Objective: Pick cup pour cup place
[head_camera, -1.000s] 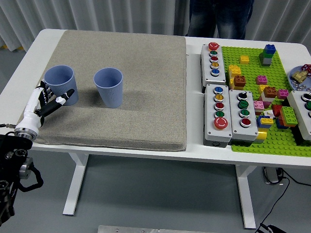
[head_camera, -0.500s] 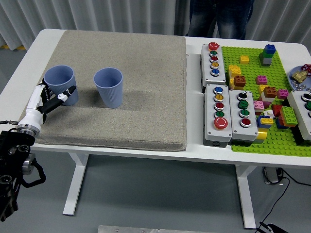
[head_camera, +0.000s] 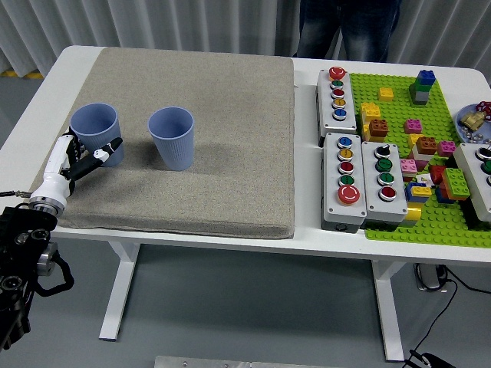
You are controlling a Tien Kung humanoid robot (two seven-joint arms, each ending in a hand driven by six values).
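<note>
White-and-black left hand sits at the near-left side of the left cup, fingers partly curled toward its lower wall, thumb tip touching or just beside it. No full wrap visible, so can't tell if the grip has closed. Cup is upright on the mat, not lifted. Right hand not in view.

Progress, as I judge it: only the start of the pick. Lift, pour and put-down are all left to do. Second cup stands upright just right of the first, probably the pour target; whether either holds anything can't be seen.

Nearby: button boxes and green brick board well right on the table; person at far side. Nothing between the cups.
</note>
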